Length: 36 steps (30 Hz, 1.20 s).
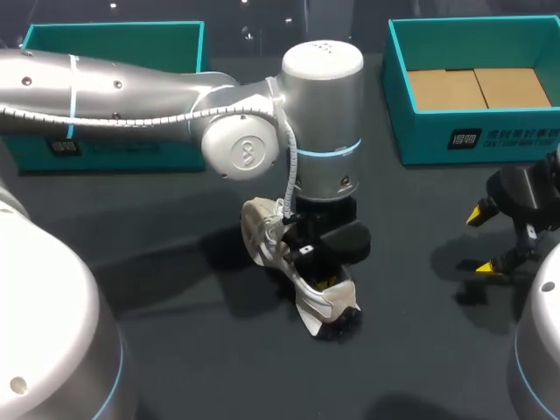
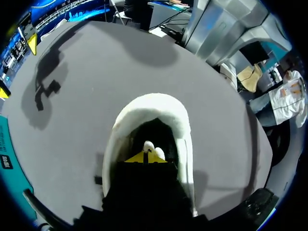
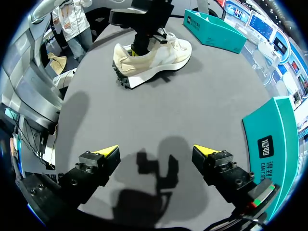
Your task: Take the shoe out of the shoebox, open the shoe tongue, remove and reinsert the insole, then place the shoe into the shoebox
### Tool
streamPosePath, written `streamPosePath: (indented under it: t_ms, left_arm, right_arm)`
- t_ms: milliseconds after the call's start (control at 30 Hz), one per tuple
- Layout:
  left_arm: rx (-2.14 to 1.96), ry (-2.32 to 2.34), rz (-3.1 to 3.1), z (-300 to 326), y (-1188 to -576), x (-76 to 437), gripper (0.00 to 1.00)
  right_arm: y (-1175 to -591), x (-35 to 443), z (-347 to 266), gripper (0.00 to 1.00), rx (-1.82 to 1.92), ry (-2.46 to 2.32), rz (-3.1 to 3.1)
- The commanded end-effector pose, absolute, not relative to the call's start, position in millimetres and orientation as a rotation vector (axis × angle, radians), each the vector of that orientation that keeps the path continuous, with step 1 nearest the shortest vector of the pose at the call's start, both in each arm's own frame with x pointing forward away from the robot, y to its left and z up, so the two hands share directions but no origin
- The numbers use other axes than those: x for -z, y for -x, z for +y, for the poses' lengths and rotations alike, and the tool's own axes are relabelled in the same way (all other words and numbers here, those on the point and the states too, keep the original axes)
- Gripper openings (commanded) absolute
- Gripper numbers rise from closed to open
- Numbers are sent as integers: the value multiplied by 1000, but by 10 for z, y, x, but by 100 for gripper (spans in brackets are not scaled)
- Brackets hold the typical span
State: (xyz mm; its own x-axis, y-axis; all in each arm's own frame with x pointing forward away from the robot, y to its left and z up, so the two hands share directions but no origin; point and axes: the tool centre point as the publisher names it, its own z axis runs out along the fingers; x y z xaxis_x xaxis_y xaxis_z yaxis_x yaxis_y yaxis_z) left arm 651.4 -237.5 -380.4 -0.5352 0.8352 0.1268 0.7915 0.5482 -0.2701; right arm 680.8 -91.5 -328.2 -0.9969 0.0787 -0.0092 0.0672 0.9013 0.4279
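Insole step, we judge: shoe [image 1: 260, 229] on the table [image 1: 201, 367], out of the shoebox [image 1: 472, 140]; left gripper [image 2: 145, 158] in its mouth, tips pressed together; right gripper [image 3: 156, 156] spread over bare table; next, open the left gripper.

- The left arm [image 1: 131, 96] enters from the left side of the head view and extends past the middle.
- The left wrist [image 1: 324, 114] is tilted a little, its axis pointing somewhat off straight down.
- The left gripper [image 2: 145, 158] points downward below the wrist. In the left wrist view its two yellow tips lie together with no visible gap.
- The right arm [image 1: 542, 350] enters at the lower right corner of the head view.
- The right gripper [image 3: 156, 151] sits at the right side, well apart from the left gripper.
- The right gripper's fingers [image 3: 96, 166] are spread wide, with nothing between the yellow tips.
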Motion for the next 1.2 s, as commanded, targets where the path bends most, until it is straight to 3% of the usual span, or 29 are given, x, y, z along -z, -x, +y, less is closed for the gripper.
streamPosePath:
  t_ms: [33,700,1200]
  left_arm:
    - [-253,1379,-2580,-2244,-6415,3622,0]
    - [-162,1322,-2585,-2299,-6541,4131,0]
    - [-128,1353,-2778,-2291,-6557,3675,0]
  right_arm:
    - [-6791,3279,-912,100,-678,-117,3036]
    - [-6791,3279,-912,100,-678,-117,3036]
    - [-6791,3279,-912,100,-678,-117,3036]
